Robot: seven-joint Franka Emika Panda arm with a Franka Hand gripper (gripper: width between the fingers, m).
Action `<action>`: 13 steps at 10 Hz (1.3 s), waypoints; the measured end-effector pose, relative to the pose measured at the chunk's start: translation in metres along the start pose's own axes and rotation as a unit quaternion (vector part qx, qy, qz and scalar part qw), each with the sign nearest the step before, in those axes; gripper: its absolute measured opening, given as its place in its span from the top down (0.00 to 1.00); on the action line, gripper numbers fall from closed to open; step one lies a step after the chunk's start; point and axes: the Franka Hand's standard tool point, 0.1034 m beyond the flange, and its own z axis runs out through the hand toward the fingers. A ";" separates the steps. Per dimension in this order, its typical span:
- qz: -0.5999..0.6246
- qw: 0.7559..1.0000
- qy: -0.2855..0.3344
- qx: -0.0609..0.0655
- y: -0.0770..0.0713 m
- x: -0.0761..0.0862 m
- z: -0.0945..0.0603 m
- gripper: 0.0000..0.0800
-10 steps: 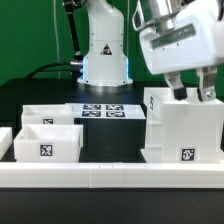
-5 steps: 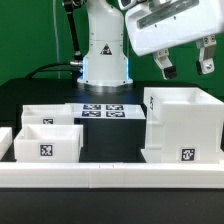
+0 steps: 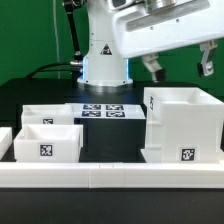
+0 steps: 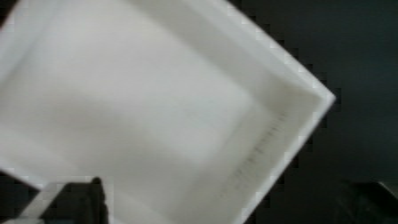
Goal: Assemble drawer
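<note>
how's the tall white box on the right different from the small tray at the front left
Height: the casing stands much taller than the front tray, which is low and shallow. Place: the casing is on the exterior view's right, the front tray on its left. Marking: the casing's tag sits low on its front face, while the front tray's tag is centred on its front. Both are white and open-topped.

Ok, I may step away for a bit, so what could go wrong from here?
The open end effector hovers over the tall casing; descending off-centre, it could catch the rim and shift or tip it. The front tray and rear tray sit close together, so reaching for one might nudge the other.
</note>
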 end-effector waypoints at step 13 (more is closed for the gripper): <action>-0.290 0.956 0.008 -0.036 0.092 0.027 -0.005 0.19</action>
